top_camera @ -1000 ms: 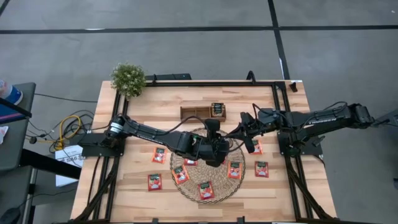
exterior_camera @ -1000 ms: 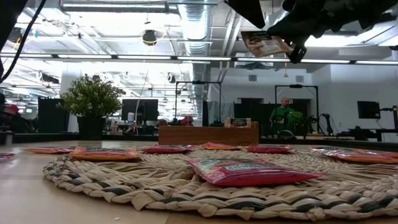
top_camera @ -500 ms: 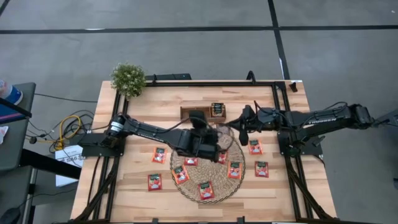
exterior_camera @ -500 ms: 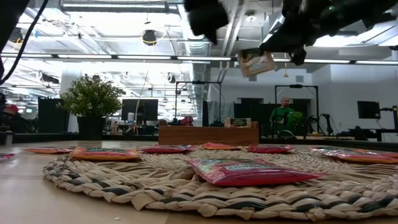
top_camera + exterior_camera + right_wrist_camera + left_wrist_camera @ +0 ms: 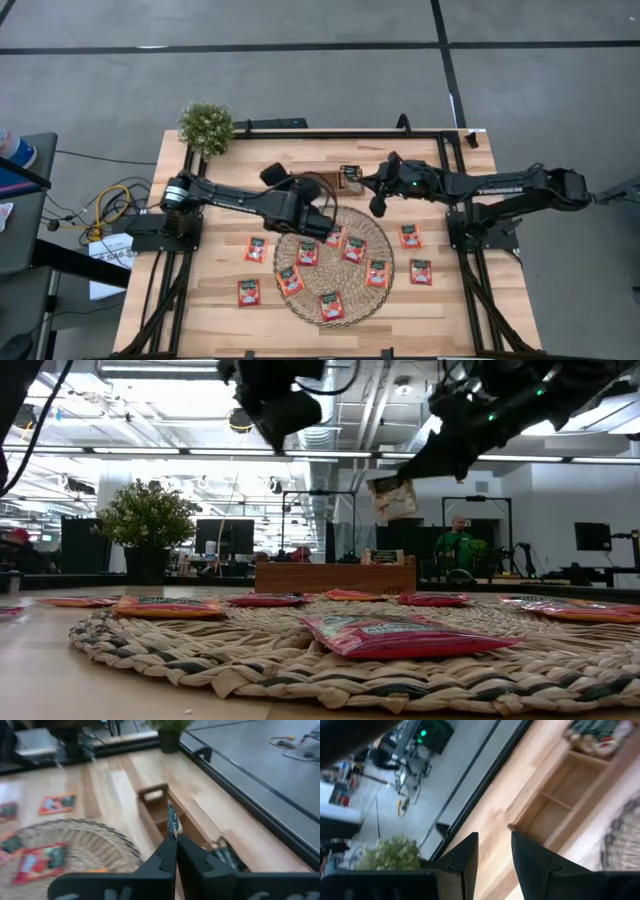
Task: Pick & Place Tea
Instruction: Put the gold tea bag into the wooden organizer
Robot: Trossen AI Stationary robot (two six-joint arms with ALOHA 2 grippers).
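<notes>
Right gripper [image 5: 172, 842] pressed together on the upper edge of one tea sachet [image 5: 172, 820], held on edge and well clear of the worktop [image 5: 230, 170], just above the wooden three-compartment tray [image 5: 325, 180]. Gripped by the edge probably so that the thin packet can slide upright into a narrow compartment rather than land flat across the dividers. In the low view the same sachet [image 5: 394, 500] hangs below the gripper, above and in front of the tray [image 5: 335, 577].

Right-hand compartment already holding dark-printed sachets [image 5: 349, 176]; the other two bare, so the carried one seems meant for a free slot.

Left gripper [image 5: 494, 851] slightly spread and holding nothing, raised near the tray's left end, beside the mat's far edge, apparently kept out of the right arm's way.

Remaining sachets lying flat: several [image 5: 329, 305] on the round woven mat [image 5: 381, 240], others [image 5: 248, 291] on the bare wood to either side, each apart from its neighbours, which should leave room for a pinch. Potted plant [image 5: 206, 126] at the far left corner, clear of the work.
</notes>
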